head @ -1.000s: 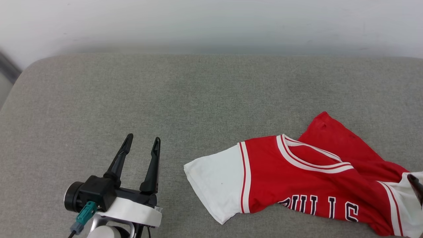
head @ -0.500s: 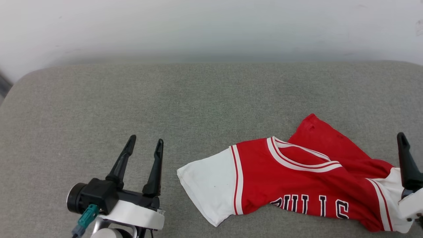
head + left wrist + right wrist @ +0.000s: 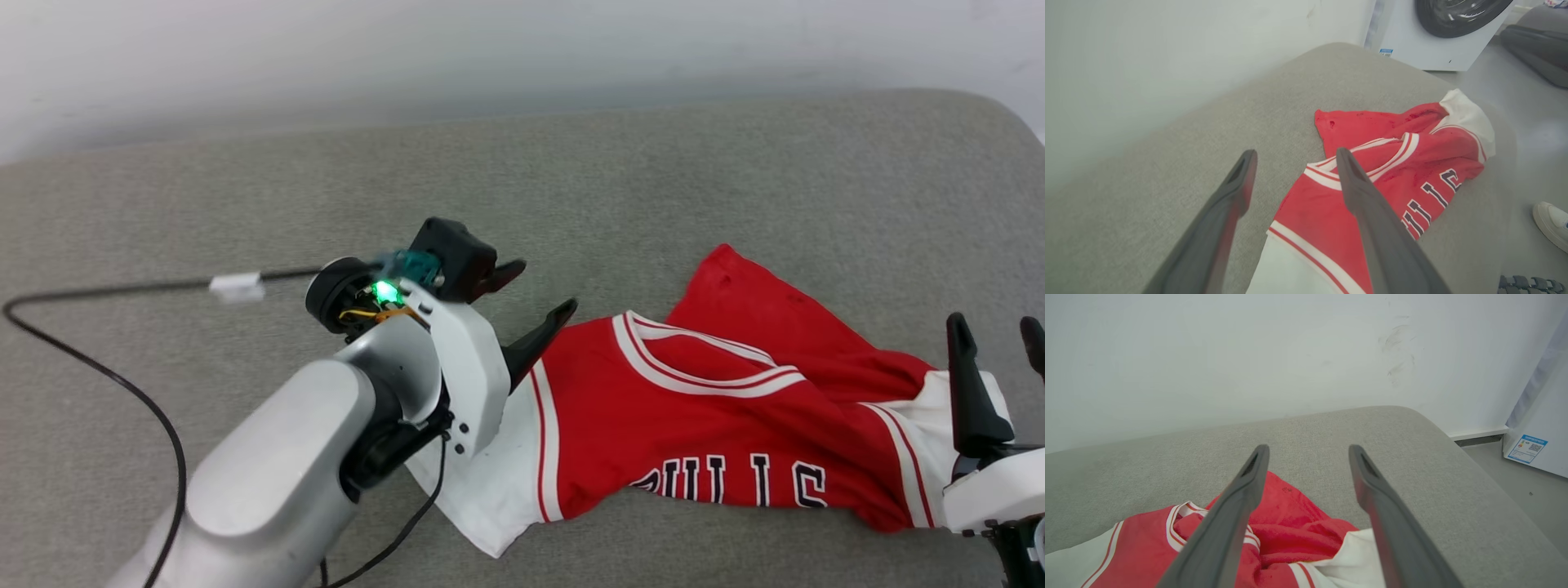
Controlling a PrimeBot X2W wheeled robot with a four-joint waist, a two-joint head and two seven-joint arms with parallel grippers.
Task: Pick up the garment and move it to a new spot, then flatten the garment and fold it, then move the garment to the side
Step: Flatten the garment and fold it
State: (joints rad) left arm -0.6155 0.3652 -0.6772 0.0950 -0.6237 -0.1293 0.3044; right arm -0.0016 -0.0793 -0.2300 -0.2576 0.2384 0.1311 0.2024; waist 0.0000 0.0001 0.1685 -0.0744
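"Swinging in at last, is it? How does the left gripper [image 3: 545, 287] stand?"

"It has come across from the lower left. Its two fingers are wide apart with nothing between them, one tip at the striped armhole trim of the garment [image 3: 694, 425], the other over bare cushion [image 3: 245, 188]. Touching or just above, I can't tell."

"And the right gripper [image 3: 994, 327]?"

"Both its fingers are in the head view now; a second ago only a tip showed. They're spread too, empty, over the far white sleeve."

"Did the garment move?"

"I'd say the head turned instead. The garment lies crumpled as before, toward the cushion's right end, lettering up, a red fold rucked behind the collar."

"So where are we?"

"At the very start, I'd judge: both arms lining up on the two shoulders for the first lift, nothing gripped yet"
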